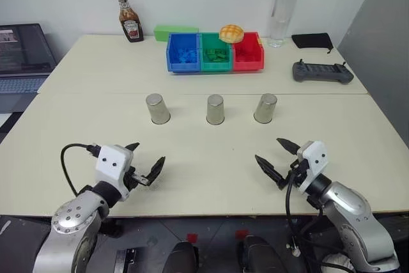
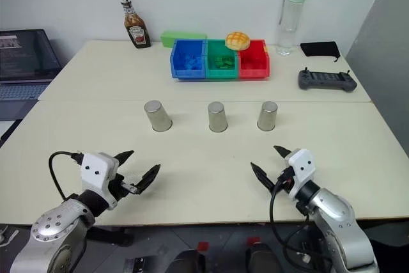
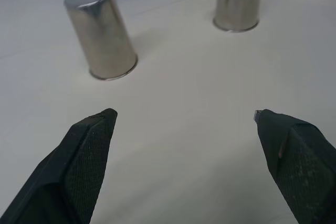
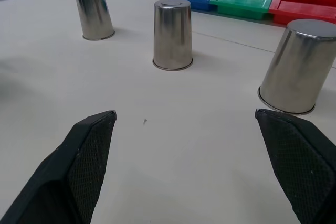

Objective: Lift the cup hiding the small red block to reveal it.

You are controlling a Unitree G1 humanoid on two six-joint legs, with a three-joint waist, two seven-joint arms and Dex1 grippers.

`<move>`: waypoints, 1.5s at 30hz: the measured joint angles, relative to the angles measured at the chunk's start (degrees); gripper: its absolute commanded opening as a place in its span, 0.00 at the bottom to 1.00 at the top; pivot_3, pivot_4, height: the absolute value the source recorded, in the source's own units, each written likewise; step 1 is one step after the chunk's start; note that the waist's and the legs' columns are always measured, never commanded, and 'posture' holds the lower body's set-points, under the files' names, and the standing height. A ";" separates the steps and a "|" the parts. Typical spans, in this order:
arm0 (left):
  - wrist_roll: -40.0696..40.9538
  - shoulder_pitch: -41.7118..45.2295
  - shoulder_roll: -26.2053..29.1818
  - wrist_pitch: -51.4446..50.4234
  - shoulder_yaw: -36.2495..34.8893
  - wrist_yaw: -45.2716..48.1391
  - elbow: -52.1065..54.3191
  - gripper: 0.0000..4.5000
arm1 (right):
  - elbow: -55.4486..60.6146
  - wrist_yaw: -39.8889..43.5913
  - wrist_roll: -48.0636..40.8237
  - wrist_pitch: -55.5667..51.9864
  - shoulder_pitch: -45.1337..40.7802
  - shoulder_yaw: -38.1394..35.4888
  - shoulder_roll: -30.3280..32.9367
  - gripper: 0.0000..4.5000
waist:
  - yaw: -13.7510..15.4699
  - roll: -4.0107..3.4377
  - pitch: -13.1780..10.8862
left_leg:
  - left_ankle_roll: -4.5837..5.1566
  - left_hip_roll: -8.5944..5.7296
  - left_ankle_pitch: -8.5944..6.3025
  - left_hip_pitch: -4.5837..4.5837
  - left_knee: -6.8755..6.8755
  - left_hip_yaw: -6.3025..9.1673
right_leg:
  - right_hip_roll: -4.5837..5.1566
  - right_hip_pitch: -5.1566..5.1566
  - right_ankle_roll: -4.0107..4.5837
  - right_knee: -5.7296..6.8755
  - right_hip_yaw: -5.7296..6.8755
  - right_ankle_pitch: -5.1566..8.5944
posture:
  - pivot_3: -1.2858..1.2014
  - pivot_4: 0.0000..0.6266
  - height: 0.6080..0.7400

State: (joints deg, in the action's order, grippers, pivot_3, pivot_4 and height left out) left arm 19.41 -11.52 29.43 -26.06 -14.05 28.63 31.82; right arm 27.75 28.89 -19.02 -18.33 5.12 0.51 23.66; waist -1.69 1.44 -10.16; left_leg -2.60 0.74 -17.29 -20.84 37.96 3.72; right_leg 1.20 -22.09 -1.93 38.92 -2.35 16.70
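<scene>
Three upturned metal cups in a row on the table
Left gripper (image 1: 142,160) spread wide, empty; right gripper (image 1: 278,159) likewise; cups (image 1: 215,109) farther off, untouched.

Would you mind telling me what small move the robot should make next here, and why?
Probably ease one open pincer, say the left pincer, forward toward the nearest cup. All three cups stand upside down in a row, untouched, both pincers short of them, and nothing shows which one hides the red block.
</scene>
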 measured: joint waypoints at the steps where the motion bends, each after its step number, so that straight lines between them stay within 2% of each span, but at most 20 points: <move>1: 0.43 0.48 0.38 -0.24 0.11 0.45 0.11 0.99 | 0.28 -0.16 -0.10 -0.13 -0.21 0.00 0.00 1.00 | 0.00 0.00 0.00 | 0.00 0.00 0.00 0.00 0.00 0.00 | 0.00 0.00 0.00 0.00 0.00 0.00 | 0.52 0.24 1.00; 9: 1.01 3.71 2.30 -2.92 0.04 0.72 0.30 0.99 | 1.70 -0.35 -0.30 -3.90 -4.56 0.33 0.16 1.00 | -0.05 -0.01 -0.01 | 0.00 -0.02 0.00 0.00 0.00 0.00 | -0.02 -0.01 0.00 0.01 0.01 0.00 | 0.52 0.24 1.00; 15: 4.37 3.89 4.36 -6.09 -2.55 1.72 1.92 0.99 | -1.35 -0.76 1.34 -6.78 -13.47 3.82 -0.76 1.00 | -0.13 -0.02 -0.02 | 0.00 -0.01 0.00 -0.02 -0.01 0.00 | -0.02 -0.07 0.00 0.03 0.01 -0.01 | 0.52 0.24 1.00; 21: 9.17 3.02 7.56 -7.55 -2.84 6.66 4.45 0.99 | -9.80 -0.98 2.69 -9.91 -21.72 8.56 -4.66 1.00 | -0.15 -0.07 -0.05 | 0.00 0.00 0.00 -0.05 -0.02 -0.04 | 0.02 -0.12 0.02 0.02 0.00 -0.02 | 0.52 0.24 1.00; 25: 10.08 1.95 9.56 -8.11 -2.59 8.88 4.88 0.99 | -17.50 -3.24 3.98 -13.13 -26.84 10.56 -9.82 1.00 | -0.20 -0.14 -0.10 | 0.00 0.00 0.00 -0.05 -0.04 -0.05 | 0.01 -0.16 0.03 0.04 -0.01 -0.02 | 0.52 0.24 1.00; 31: 10.07 1.82 9.66 -8.24 -1.89 9.72 5.03 0.99 | -32.36 -8.05 5.18 -13.15 -40.10 9.07 -17.66 1.00 | -0.30 -0.21 -0.14 | 0.00 -0.01 0.00 -0.05 -0.05 -0.09 | -0.02 -0.20 0.08 0.06 0.02 -0.05 | 0.52 0.24 1.00; 35: 10.04 1.89 9.69 -8.23 -1.84 9.74 5.06 0.99 | -42.87 -9.71 6.55 -10.60 -46.33 6.87 -19.69 1.00 | -0.13 -0.22 -0.15 | 0.00 -0.02 0.00 -0.09 -0.06 -0.07 | 0.04 -0.20 0.10 0.04 0.03 -0.06 | 0.52 0.24 1.00; 45: 9.99 1.91 9.68 -8.13 -1.84 9.56 5.07 0.99 | -53.30 -7.69 8.20 -5.27 -51.26 6.15 -20.83 1.00 | -0.66 -0.24 -0.16 | 0.01 0.01 -0.01 -0.09 -0.10 -0.23 | 0.04 -0.27 0.11 0.04 0.02 -0.06 | 0.52 0.24 1.00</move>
State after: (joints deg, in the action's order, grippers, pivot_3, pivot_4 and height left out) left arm 29.39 -9.61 39.12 -34.20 -15.90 38.19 36.89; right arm -25.55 21.20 -10.82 -23.60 -46.14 6.66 2.83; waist -2.35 1.19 -10.32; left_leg -2.58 0.76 -17.30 -20.93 37.86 3.50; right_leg 1.24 -22.36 -1.82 38.97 -2.33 16.64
